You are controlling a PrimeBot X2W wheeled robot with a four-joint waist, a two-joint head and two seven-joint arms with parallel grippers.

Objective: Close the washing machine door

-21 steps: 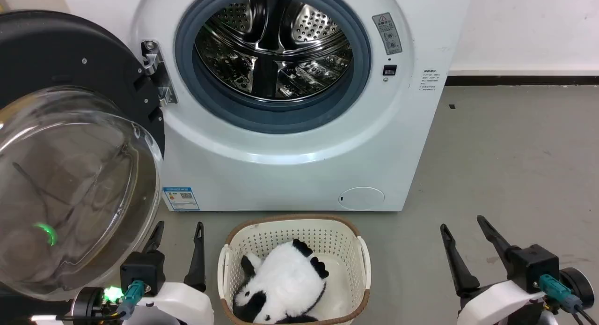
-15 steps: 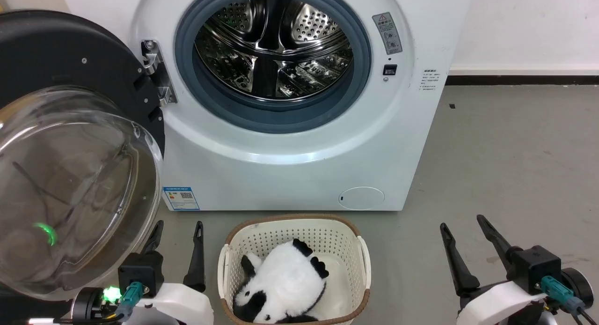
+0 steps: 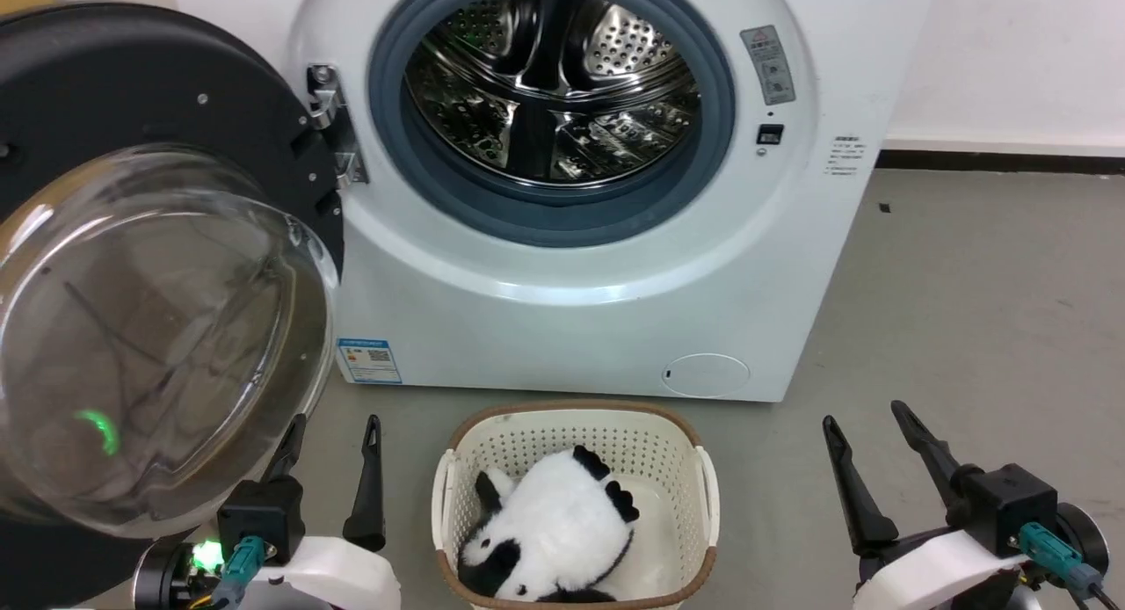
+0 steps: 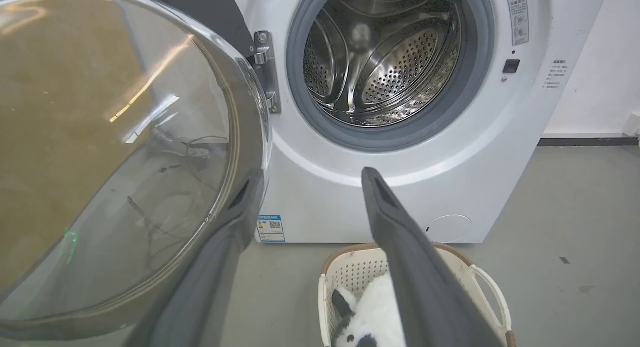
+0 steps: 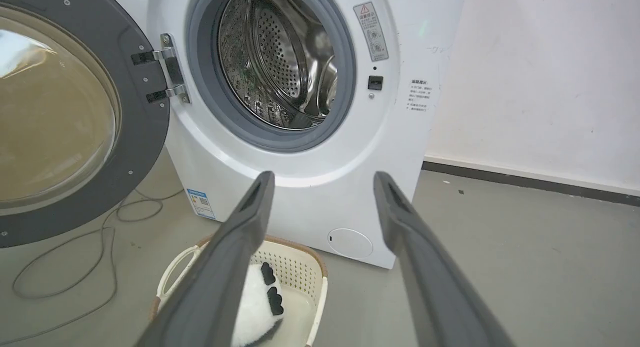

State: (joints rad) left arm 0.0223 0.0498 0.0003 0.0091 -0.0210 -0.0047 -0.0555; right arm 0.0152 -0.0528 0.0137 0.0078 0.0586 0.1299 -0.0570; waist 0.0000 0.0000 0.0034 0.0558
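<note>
The washing machine door [image 3: 149, 311] hangs wide open, left of the washing machine [image 3: 598, 276]; closing is not yet begun. The left hand [image 3: 336, 434], near the door's lower edge, and the right hand [image 3: 866, 421] are both released and empty. Next, the left hand likely must get behind the rim and push it shut.

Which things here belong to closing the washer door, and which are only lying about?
For the job: washing machine door, washing machine, left gripper, open beside the door.
Lying about: cream basket, panda toy inside it.
</note>
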